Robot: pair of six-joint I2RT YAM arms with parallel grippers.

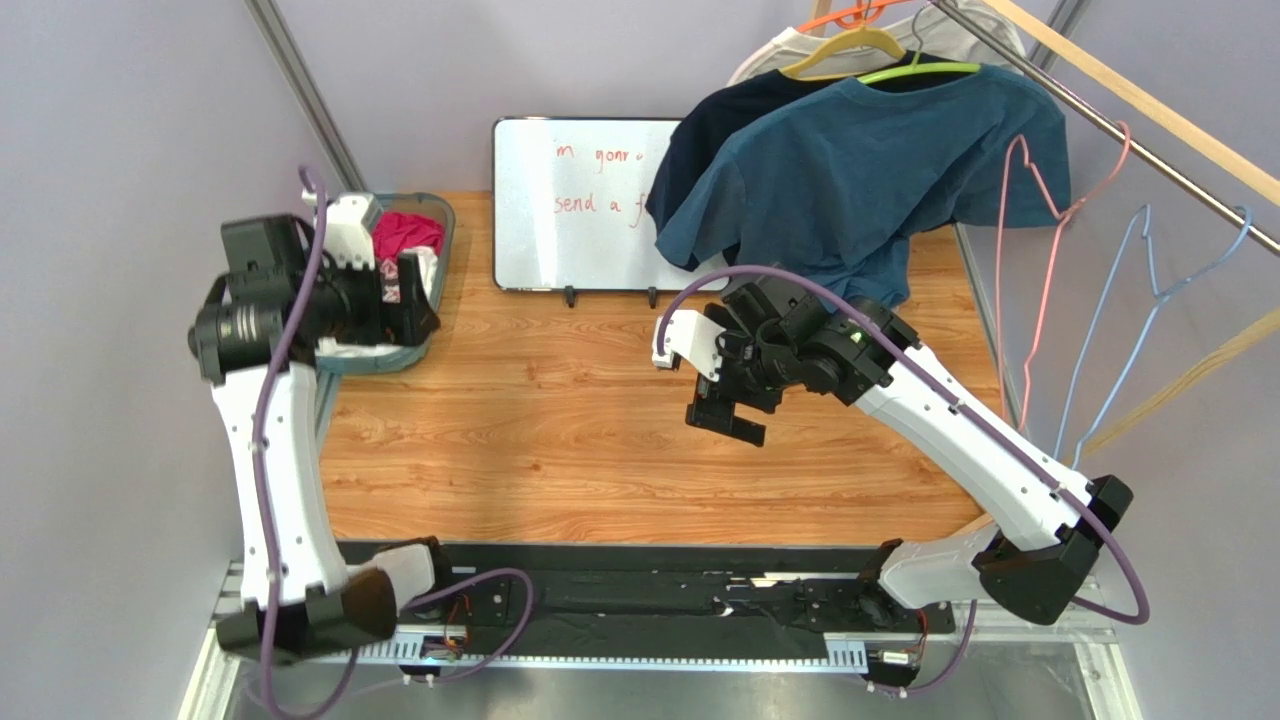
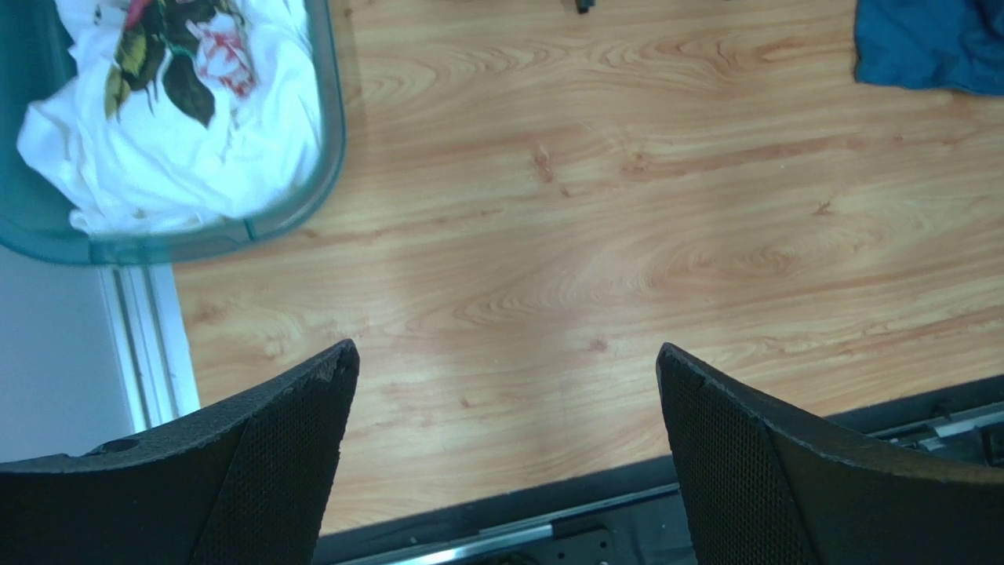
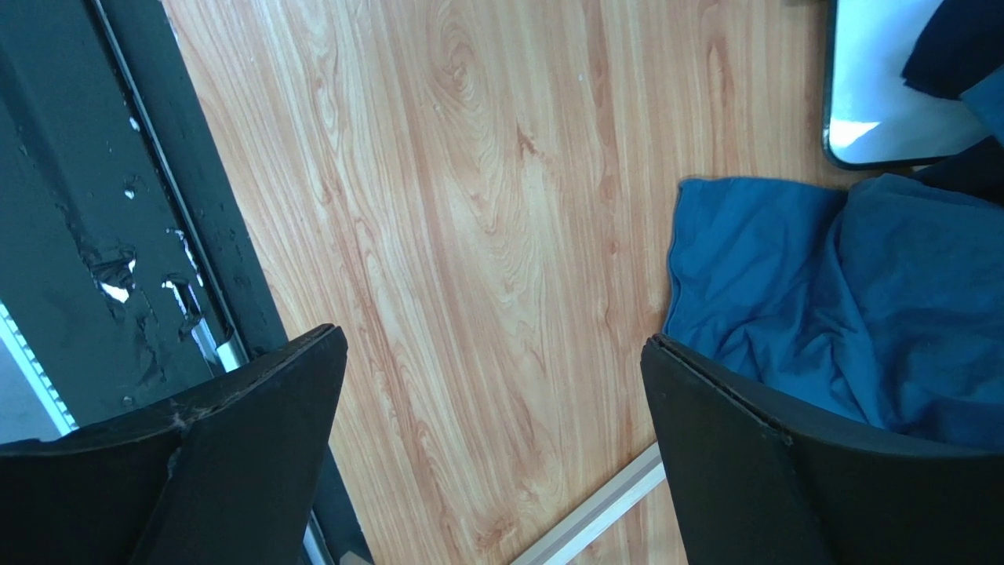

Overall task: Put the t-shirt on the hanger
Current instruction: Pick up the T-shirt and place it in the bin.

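The pink wire hanger (image 1: 1001, 240) hangs from the metal rod (image 1: 1142, 105) at the right, past the table's edge. A crumpled white garment with a rose print (image 2: 177, 153) lies in the teal basket (image 2: 330, 141); I cannot tell whether it is the t-shirt. My left gripper (image 1: 406, 285) (image 2: 507, 353) hovers open beside the basket's near corner, with nothing between its fingers. My right gripper (image 1: 729, 417) (image 3: 495, 336) is open over the bare wood at mid-table, holding nothing.
A teal-blue t-shirt (image 1: 872, 150) (image 3: 825, 294) on a lime-green hanger drapes onto the back right of the table. A light blue wire hanger hangs beside the pink one. A whiteboard (image 1: 586, 203) stands at the back. A pink-red cloth (image 1: 406, 233) also lies in the basket (image 1: 428, 203).
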